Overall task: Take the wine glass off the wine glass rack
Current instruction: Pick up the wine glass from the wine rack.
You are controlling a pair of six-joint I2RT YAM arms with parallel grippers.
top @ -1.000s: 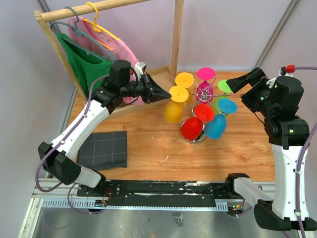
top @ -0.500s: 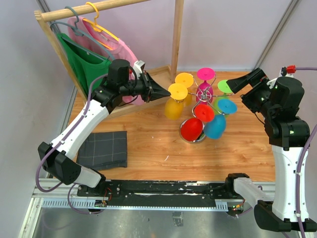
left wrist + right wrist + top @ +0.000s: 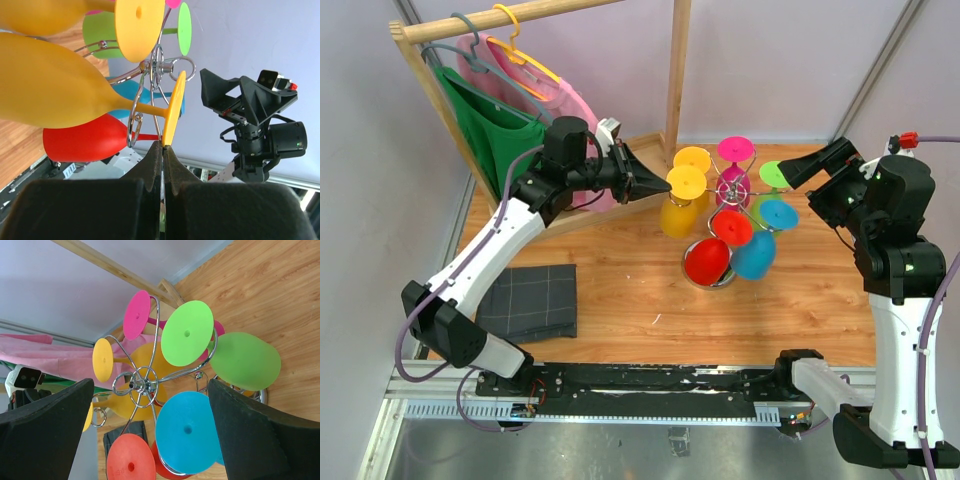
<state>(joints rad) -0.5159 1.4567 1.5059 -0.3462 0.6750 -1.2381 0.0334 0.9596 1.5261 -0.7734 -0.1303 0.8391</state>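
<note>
The chrome wine glass rack stands at the back centre of the table with several coloured glasses hanging upside down from its arms. My left gripper is shut on the rim of the foot of a yellow wine glass on the rack's left side. In the left wrist view the fingertips pinch that yellow foot edge, and the stem runs through a chrome loop to the bowl. My right gripper hangs open at the rack's right, near the green glass.
A second yellow glass, a pink one, a blue one and a red one hang on the rack. A wooden clothes rack with pink and green garments stands behind the left arm. A folded dark cloth lies front left.
My left gripper has moved a little right and back, carrying the yellow glass's foot with it; the bowl has swung the same way. The right arm has not moved.
</note>
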